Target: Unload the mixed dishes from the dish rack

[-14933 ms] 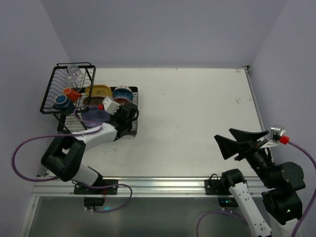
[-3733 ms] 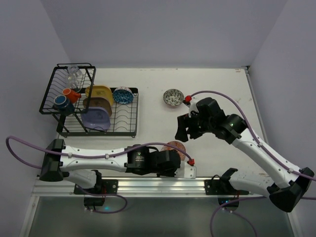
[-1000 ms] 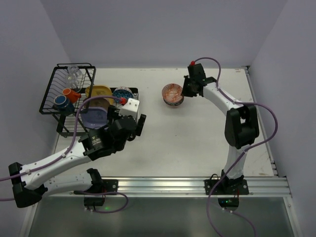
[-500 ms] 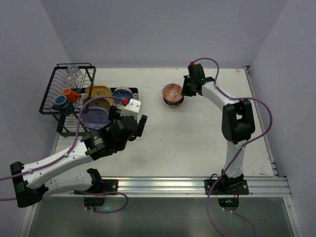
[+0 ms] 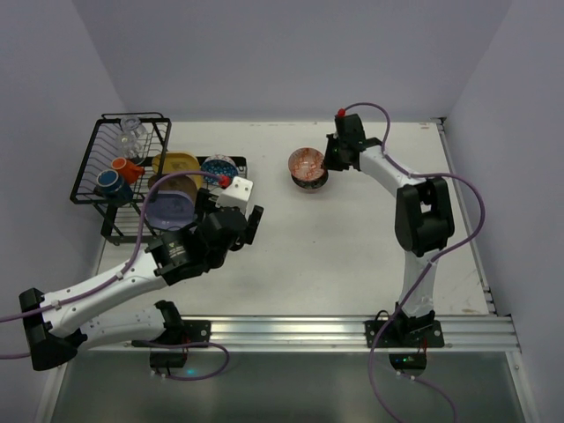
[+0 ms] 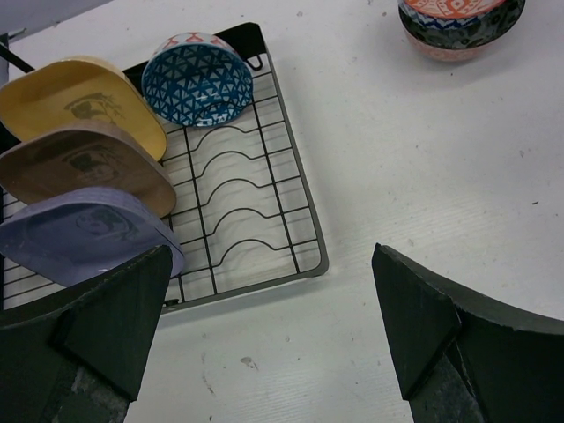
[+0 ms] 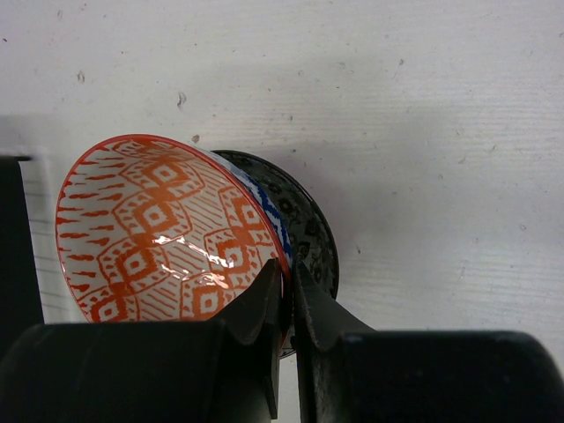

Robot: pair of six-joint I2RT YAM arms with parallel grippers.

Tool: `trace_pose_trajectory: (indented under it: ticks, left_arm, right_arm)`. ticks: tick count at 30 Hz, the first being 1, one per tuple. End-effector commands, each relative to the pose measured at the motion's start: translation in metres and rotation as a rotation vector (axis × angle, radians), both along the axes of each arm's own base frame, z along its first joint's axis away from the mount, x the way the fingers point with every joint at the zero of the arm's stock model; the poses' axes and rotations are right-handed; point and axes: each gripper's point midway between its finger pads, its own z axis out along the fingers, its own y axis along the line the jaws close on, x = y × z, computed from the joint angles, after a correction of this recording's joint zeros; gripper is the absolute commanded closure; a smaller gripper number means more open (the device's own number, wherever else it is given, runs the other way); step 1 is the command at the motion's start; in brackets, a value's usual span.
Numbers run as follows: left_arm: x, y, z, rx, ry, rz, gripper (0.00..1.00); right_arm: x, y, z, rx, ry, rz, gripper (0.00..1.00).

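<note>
The red-orange patterned bowl (image 7: 167, 229), rim pinched by the right gripper (image 7: 286, 269), tilts onto a dark speckled bowl (image 7: 313, 238) on the white table (image 5: 352, 247). A blue-white bowl (image 6: 198, 79), three rounded-square plates (image 6: 84, 163) and an orange mug (image 5: 128, 166) wait in the black wire dish rack (image 6: 256, 220); the left gripper (image 6: 271, 256) gapes empty.

rack (image 6: 304, 231) stood at the table's (image 5: 370, 238) far left | its raised basket, on the left, held two mugs (image 5: 128, 167) in front and a glass (image 5: 130, 134) behind | three plates (image 6: 88, 167) stood in a row front to back in the tray | rack bowl (image 6: 196, 79) just right of the rearmost plate | bowl stack (image 5: 308, 167) sat on the table right of the rack, well apart
</note>
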Motion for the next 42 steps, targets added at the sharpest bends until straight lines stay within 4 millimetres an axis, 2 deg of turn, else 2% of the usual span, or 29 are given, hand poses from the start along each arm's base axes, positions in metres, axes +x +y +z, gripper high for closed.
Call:
trace_pose_trajectory:
  ticks: [1, 8, 13, 24, 30, 37, 42]
  left_arm:
    - [0.004, -0.003, 0.005, -0.026, -0.024, 0.004, 0.00]
    - [0.004, -0.004, 0.003, -0.022, -0.018, -0.006, 0.00]
    - [0.004, -0.006, 0.002, -0.020, -0.013, -0.013, 0.00]
    - [0.004, -0.007, 0.000, -0.015, -0.006, -0.019, 0.00]
    - [0.004, -0.008, -0.001, -0.017, -0.003, -0.025, 0.00]
    - [0.003, -0.009, -0.001, -0.020, 0.001, -0.028, 0.00]
    - [0.004, -0.010, 0.000, -0.029, -0.001, -0.029, 0.00]
  right_arm:
    - [0.019, 0.004, 0.016, 0.014, -0.085, 0.002, 1.00]
    - [0.014, 0.004, 0.005, 0.011, -0.064, 0.012, 0.98]
    - [0.013, 0.003, 0.007, 0.009, -0.073, 0.014, 0.94]
    - [0.007, 0.002, 0.011, 0.014, -0.087, 0.020, 0.93]
    - [0.003, 0.002, 0.011, 0.014, -0.091, 0.025, 0.81]
    - [0.002, -0.004, 0.028, 0.005, -0.134, 0.014, 0.65]
    - [0.003, -0.006, 0.035, -0.022, -0.148, 0.018, 0.61]
